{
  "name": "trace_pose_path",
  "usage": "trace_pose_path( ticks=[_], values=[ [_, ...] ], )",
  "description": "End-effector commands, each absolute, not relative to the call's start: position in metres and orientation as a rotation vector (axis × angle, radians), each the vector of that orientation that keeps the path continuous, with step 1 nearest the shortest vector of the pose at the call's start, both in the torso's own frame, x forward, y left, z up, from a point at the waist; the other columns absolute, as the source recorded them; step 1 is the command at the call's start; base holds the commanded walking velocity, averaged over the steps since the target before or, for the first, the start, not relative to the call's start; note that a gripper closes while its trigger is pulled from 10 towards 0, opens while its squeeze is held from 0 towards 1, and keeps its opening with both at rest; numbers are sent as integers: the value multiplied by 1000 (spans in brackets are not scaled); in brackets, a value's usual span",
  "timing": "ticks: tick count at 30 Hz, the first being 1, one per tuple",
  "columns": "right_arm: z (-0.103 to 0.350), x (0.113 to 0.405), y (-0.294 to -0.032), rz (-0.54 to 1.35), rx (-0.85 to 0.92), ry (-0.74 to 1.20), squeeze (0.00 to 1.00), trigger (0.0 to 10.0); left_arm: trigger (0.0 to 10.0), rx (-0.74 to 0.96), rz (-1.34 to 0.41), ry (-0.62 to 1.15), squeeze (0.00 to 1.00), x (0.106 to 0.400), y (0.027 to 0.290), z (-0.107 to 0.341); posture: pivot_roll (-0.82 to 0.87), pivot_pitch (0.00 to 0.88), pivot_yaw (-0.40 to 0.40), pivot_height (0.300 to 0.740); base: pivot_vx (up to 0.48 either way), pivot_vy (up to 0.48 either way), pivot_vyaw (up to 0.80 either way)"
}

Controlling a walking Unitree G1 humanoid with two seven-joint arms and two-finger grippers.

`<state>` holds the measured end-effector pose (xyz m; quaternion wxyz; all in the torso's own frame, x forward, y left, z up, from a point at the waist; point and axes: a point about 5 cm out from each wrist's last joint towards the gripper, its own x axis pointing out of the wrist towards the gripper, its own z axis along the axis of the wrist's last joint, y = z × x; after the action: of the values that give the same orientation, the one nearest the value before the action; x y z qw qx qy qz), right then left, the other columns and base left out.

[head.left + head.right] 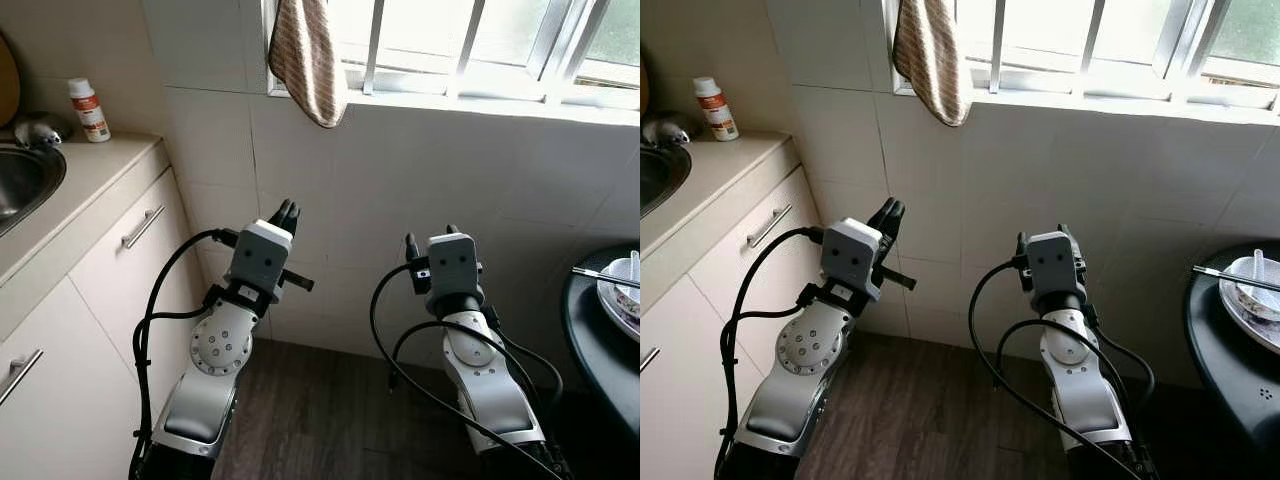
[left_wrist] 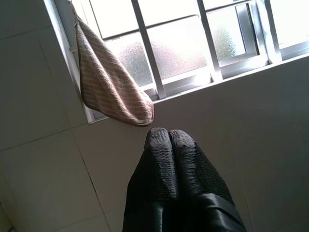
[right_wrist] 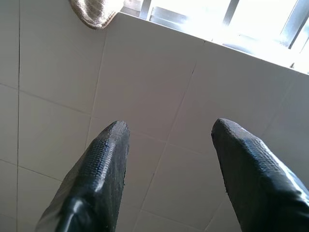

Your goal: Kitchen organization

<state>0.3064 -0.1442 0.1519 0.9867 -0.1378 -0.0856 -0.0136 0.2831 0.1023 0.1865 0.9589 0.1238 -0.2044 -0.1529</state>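
Left gripper (image 2: 169, 137) clenched on nothing, aimed at white tiled wall (image 1: 420, 170); right gripper (image 3: 169, 140) released, likewise raised. Striped beige cloth (image 1: 305, 55) hangs at 12 o'clock in front of window.

A striped towel (image 1: 305, 55) hangs at the upper middle, in front of the window. A white bottle (image 1: 89, 109) stands on the counter (image 1: 85, 175) at upper left, near the sink (image 1: 25, 180). Both silver arms point toward the tiled wall.

The white bottle (image 1: 89, 110) bears an orange label, its print too small to read.
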Motion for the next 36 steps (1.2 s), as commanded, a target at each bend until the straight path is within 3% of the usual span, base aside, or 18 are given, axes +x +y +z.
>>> trace_pose_path(
  ticks=[1, 7, 15, 25, 36],
  values=[
    [153, 309, -144, -36, -285, -163, 0, 10000, 10000, 259, -322, -424, 0, 284, 100, 188, 91, 0, -18, 740, 0, -480, 0],
    [152, 309, -144, -35, -281, -162, 0, 10000, 10000, 257, -320, -422, 0, 283, 101, 188, 93, 0, -18, 740, 0, -480, 0],
    [152, 309, -143, -31, -279, -159, 0, 10000, 10000, 254, -310, -414, 0, 284, 103, 188, 95, 0, -18, 740, 0, 0, 0],
    [151, 309, -143, -33, -278, -155, 0, 10000, 10000, 217, -308, -418, 0, 284, 102, 187, 90, 0, -17, 740, 0, -448, 0],
    [151, 310, -144, -43, -286, -157, 0, 10000, 10000, 217, -298, -391, 0, 286, 103, 184, 88, 0, -18, 740, 0, 0, 0]
  ],
)
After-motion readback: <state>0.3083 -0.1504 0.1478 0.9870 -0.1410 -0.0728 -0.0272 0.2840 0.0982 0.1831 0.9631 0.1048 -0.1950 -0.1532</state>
